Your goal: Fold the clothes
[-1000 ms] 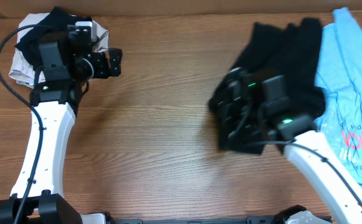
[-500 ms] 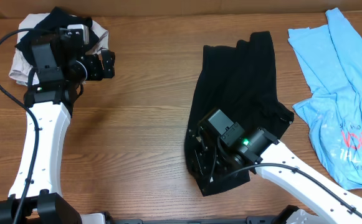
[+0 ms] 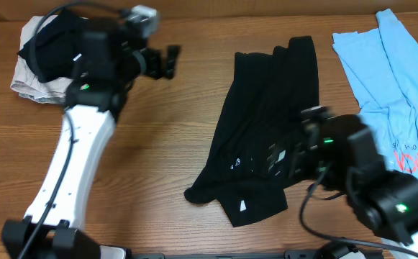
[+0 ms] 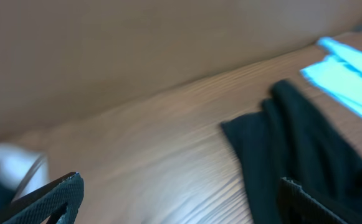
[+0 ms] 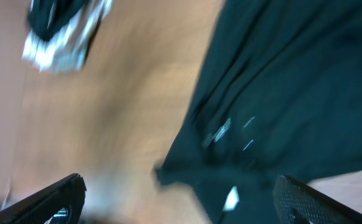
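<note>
Clothes on wooden table (image 3: 158, 158); places given against the black garment (image 3: 266, 108), which lies loose and creased in a long strip running from the near edge toward the far edge, right of centre.

Near end of black garment: a small white tag (image 3: 243, 206) on the bottom lobe. Just beyond it, a small white logo (image 3: 235, 165), too small to read. Both show again in the right wrist view, blurred.

Right gripper (image 3: 277, 158) sits over the near-right part of the black garment. Overhead view blurred here; no contact with the cloth. Right wrist view shows the fingers spread wide, nothing between them.

Right of the black garment: light-blue tee (image 3: 396, 93), spread flat, apart from it at the far end. Red print (image 3: 410, 160) near its lower part, letters upside down, not readable in full.

Far-left of the black garment: left gripper (image 3: 167, 61) above bare wood, well apart from the cloth. Left wrist view shows its jaws wide apart and empty.

Farther left again, at the far corner: a heap of black cloth (image 3: 50, 50) lying on pale beige cloth (image 3: 25, 83).
</note>
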